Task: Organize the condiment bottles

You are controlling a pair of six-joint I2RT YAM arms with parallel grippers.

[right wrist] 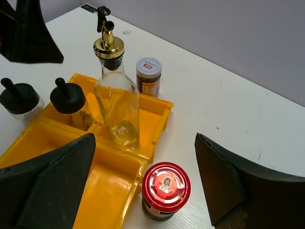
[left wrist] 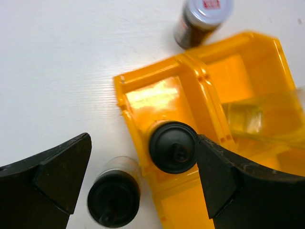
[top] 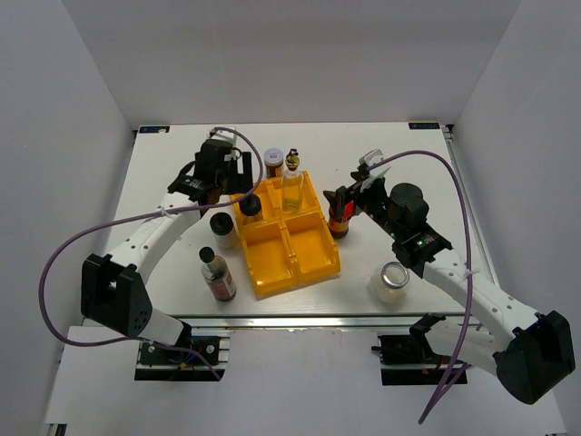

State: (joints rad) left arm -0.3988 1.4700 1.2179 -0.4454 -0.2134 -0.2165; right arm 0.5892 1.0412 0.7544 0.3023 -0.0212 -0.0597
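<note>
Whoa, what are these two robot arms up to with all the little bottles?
They are sorting bottles and jars into a yellow tray. Two are in it: a tall clear bottle and a black-lidded jar, with the left gripper open over that jar. The right gripper hangs open over a red-lidded jar beside the tray. Others stand outside.

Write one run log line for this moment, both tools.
left tool: open above black-lidded jar in yellow tray | right tool: open by red-lidded jar beside tray
</note>
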